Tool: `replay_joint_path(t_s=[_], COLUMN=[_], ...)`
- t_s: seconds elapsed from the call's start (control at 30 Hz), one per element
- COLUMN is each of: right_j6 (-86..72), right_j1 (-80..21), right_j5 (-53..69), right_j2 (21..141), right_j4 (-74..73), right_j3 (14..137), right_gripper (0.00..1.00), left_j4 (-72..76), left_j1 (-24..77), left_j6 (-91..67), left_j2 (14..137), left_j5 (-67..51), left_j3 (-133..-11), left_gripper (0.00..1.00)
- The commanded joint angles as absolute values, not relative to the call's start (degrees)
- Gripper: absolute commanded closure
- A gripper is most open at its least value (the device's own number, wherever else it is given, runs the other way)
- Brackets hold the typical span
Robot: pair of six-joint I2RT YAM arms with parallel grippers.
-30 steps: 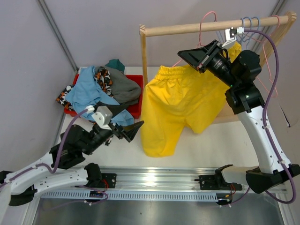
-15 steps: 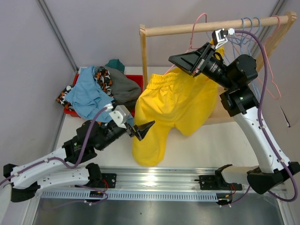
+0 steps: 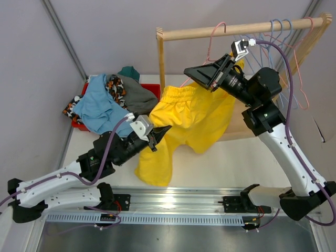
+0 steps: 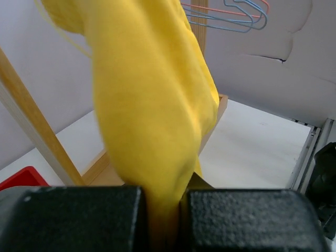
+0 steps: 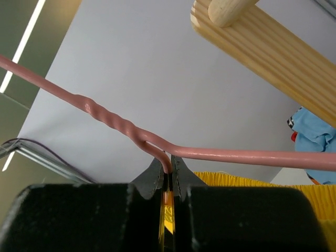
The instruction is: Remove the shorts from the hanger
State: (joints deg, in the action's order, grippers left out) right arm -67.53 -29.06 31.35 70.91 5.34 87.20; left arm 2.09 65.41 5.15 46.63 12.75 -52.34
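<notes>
The yellow shorts (image 3: 186, 118) hang from a pink hanger (image 3: 214, 37) whose hook is up by the wooden rail (image 3: 247, 27). My right gripper (image 3: 191, 71) is shut on the pink hanger (image 5: 236, 156) at its neck, with the yellow waistband (image 5: 294, 189) just below. My left gripper (image 3: 161, 132) is shut on a fold of the shorts' leg. In the left wrist view the yellow fabric (image 4: 152, 105) is pinched between the black fingers (image 4: 79, 220). The leg's lower end hangs above the table.
A red bin (image 3: 151, 90) at the back left holds light blue (image 3: 100, 107), camouflage (image 3: 116, 86), grey (image 3: 139, 97) and teal (image 3: 128, 72) shorts. Bare blue and pink hangers (image 3: 281, 26) hang at the rail's right end. The rack's upright post (image 3: 160, 63) stands beside the shorts.
My left gripper moved right to the shorts' leg and shut on it. My right gripper carried the hanger and the shorts leftward.
</notes>
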Motion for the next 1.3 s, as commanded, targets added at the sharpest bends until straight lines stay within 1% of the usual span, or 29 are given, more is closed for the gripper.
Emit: replay_joint_path(t_s=[0.0, 0.1, 0.23, 0.3, 0.47, 0.67, 0.87, 0.97, 1.1, 1.27], right_j6=[-61.97, -59.42, -55.20, -53.18, -51.07, -48.25, -47.29, -47.72, -49.57, -52.11], right_j1=[-31.46, -33.57, -36.99, -38.84, -40.25, -40.25, -40.25, -40.17, -38.15, -32.27], right_j5=[22.62, 17.68, 7.94, 5.63, 1.85, 1.06, 0.09, 0.61, 4.03, 9.21], right_j2=[69.17, 69.70, 70.75, 71.45, 73.91, 75.94, 74.36, 73.13, 73.30, 75.23], right_j4=[4.84, 2.82, -0.69, -2.46, -3.86, -7.99, -9.32, -9.41, -10.63, -12.74], right_j3=[88.24, 88.16, 89.81, 90.79, 94.03, 101.15, 101.60, 101.60, 104.85, 111.26], right_gripper=[1.00, 1.00, 1.00, 1.00, 1.00, 1.00, 1.00, 1.00, 1.00, 1.00], left_j4=[5.01, 4.48, 5.36, 5.97, 6.24, 7.12, 5.19, 5.88, 9.48, 10.99], left_j1=[67.93, 71.44, 76.10, 79.09, 86.99, 93.42, 96.41, 97.47, 98.35, 102.20], left_j6=[3.25, 4.21, 4.92, 5.53, 9.22, 9.76, 9.49, 7.83, 4.49, 1.24], left_j2=[47.02, 49.04, 52.20, 54.83, 61.95, 65.74, 67.76, 67.68, 66.54, 67.06], left_j5=[13.26, 16.77, 20.12, 21.00, 27.68, 31.19, 33.66, 34.72, 36.12, 40.77], left_j3=[-54.67, -55.11, -56.16, -56.69, -61.43, -62.84, -63.55, -61.53, -55.04, -50.19], left_gripper=[1.00, 1.00, 1.00, 1.00, 1.00, 1.00, 1.00, 1.00, 1.00, 1.00])
